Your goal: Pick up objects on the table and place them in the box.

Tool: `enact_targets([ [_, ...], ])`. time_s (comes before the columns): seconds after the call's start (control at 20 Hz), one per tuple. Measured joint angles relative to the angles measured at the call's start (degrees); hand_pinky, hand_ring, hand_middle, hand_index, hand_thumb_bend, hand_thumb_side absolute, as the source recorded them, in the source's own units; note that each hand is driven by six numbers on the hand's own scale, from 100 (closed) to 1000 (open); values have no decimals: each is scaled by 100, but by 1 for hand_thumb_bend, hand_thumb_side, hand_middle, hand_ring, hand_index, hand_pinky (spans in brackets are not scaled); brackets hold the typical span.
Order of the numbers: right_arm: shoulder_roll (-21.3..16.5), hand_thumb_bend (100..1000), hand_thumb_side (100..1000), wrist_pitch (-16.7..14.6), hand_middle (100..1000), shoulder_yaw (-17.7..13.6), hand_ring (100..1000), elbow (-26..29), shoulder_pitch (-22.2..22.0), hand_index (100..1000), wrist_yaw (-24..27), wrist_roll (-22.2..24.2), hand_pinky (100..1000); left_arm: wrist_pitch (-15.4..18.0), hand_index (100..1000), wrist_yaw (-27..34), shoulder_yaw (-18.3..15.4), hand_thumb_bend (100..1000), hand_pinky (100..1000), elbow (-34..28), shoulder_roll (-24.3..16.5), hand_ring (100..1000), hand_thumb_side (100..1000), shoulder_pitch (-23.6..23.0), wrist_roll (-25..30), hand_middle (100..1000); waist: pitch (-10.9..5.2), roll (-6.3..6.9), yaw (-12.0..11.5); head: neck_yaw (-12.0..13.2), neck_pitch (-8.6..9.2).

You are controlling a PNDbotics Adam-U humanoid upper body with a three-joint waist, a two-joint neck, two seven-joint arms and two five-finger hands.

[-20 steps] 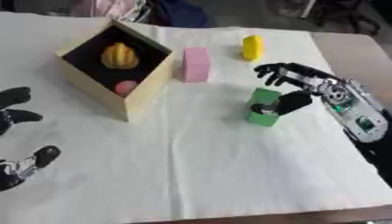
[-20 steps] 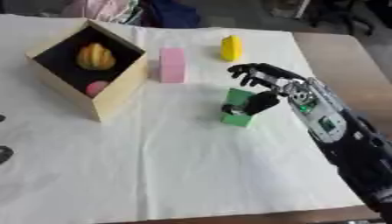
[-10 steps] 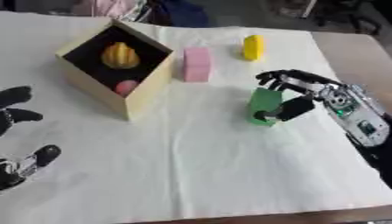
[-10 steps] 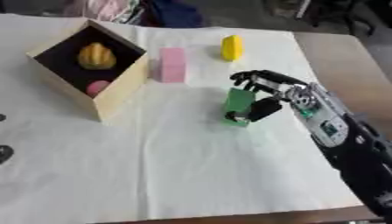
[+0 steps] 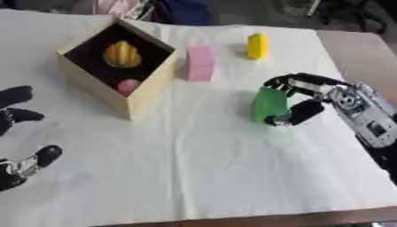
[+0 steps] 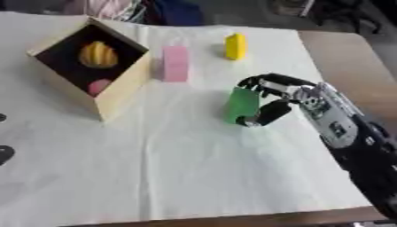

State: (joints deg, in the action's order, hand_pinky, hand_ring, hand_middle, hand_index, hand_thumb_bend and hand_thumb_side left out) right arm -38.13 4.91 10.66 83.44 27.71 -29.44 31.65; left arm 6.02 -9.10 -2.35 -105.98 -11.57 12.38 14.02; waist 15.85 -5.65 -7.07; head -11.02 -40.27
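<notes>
since a second ago the right hand has been closed round the green block near the desk's right edge. two items sit in the box; pink block and yellow block remain. the left hand rests open at the left edge.

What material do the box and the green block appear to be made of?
The box looks like pale unfinished wood or thick cardboard: flat tan walls, matte, dark inside. The green block looks like matte foam or painted wood; uniform colour, no shine. The right hand holds it.
</notes>
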Motion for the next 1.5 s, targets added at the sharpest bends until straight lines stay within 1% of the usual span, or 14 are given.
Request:
enact_targets([
  [0.15,0,367,247,32,737,-9,747,-7,1,884,-87,-78,778,0,809,0,0,788,772,0,0,648,371,0,0,843,0,0,-4,4,0],
  [0.2,0,344,213,38,708,-15,728,-7,2,862,-124,-129,765,-1,809,0,0,788,771,0,0,648,370,0,-1,843,0,0,-5,6,0],
  [0.25,0,336,198,43,694,-24,714,-7,4,850,-160,-195,759,-1,809,0,-1,788,771,0,0,648,370,0,-2,843,0,0,-7,7,0],
  [0.4,0,287,112,35,601,-37,639,-7,18,764,-276,-430,720,-3,809,0,-1,788,771,-1,0,647,370,0,-7,843,0,0,-16,9,0],
  [0.45,0,281,100,25,586,-37,628,-4,35,749,-322,-521,713,-6,809,0,-1,789,771,-1,0,647,370,0,-10,843,0,0,-21,9,0],
  [0.55,0,260,100,-8,540,-37,599,10,63,707,-385,-707,695,-9,809,0,-1,789,771,-1,0,647,370,0,-15,842,0,0,-34,10,0],
  [0.75,-1,250,100,-94,520,-36,584,164,150,689,-426,-1040,690,-13,809,0,-2,788,771,-1,0,647,372,0,-20,842,0,0,-37,12,0],
  [0.95,-60,249,100,-167,516,-5,579,534,385,687,-324,-1139,691,-17,809,0,-2,788,771,-1,0,647,372,0,-24,841,-1,0,-42,28,0],
  [1.05,-112,248,100,-183,516,20,577,764,576,687,-221,-1142,692,-17,809,0,-2,788,771,-2,0,647,372,0,-24,841,-2,0,-44,30,0],
  [1.25,-179,249,100,-218,523,171,582,1089,1241,694,53,-1018,697,-16,809,0,-1,788,770,-2,0,646,372,0,-23,841,-6,0,-72,28,0],
  [1.4,-169,258,100,-267,530,335,586,1110,1850,699,141,-834,705,-14,809,0,1,787,770,-2,0,646,374,0,-21,841,-6,-7,-90,0,1],
  [1.5,-41,261,100,-302,538,451,590,919,2253,705,142,-731,710,-8,809,0,3,787,770,-2,-1,646,375,0,-13,841,-6,-12,-105,-29,2],
])
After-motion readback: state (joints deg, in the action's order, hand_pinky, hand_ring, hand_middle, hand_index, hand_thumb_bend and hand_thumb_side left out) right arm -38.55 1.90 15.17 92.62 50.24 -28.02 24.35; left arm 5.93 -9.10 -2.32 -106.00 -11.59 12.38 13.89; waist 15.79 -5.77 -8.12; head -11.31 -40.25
